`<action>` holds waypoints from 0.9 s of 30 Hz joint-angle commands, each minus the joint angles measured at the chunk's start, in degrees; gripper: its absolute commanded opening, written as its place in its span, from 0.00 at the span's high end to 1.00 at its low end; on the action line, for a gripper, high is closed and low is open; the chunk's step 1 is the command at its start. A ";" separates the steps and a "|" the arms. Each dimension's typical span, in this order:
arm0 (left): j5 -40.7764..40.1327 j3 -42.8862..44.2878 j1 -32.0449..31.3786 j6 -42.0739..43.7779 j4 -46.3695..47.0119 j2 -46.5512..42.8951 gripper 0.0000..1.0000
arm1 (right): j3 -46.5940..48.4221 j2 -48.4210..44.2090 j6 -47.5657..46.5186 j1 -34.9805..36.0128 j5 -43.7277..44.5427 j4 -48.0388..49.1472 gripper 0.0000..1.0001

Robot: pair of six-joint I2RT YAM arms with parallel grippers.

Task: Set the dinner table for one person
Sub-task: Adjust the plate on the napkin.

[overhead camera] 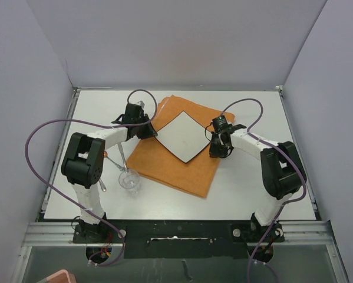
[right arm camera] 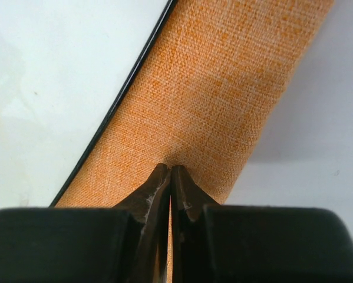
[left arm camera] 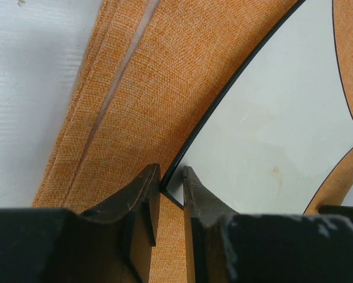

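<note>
From above, the worktop lies beneath both arms, its long axis running from the left gripper across to the right gripper. Between them the square plate sits cornerwise on the orange mat, so squaring it looks like the step in hand. In the left wrist view the left gripper stands narrow, nipping the plate's corner: best hold that pinch low and turn slowly so the mat does not drag; in the right wrist view the right gripper is nearly closed, likely pinching the cloth, tips on the mat just beside the plate's rim, bare worktop on its other side
</note>
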 commanded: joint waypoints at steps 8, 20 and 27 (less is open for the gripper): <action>0.94 0.13 -1.42 -1.02 3.48 -1.39 1.00 | 6.45 1.35 -0.21 -2.59 0.88 -0.91 1.00; -0.84 -5.35 -6.06 -2.40 5.36 -4.18 1.00 | 13.56 4.67 -0.85 -8.32 0.81 -3.34 1.00; -1.38 -6.53 -6.33 -2.29 5.36 -5.23 1.00 | 11.66 3.85 -1.37 -9.32 2.57 -3.59 1.00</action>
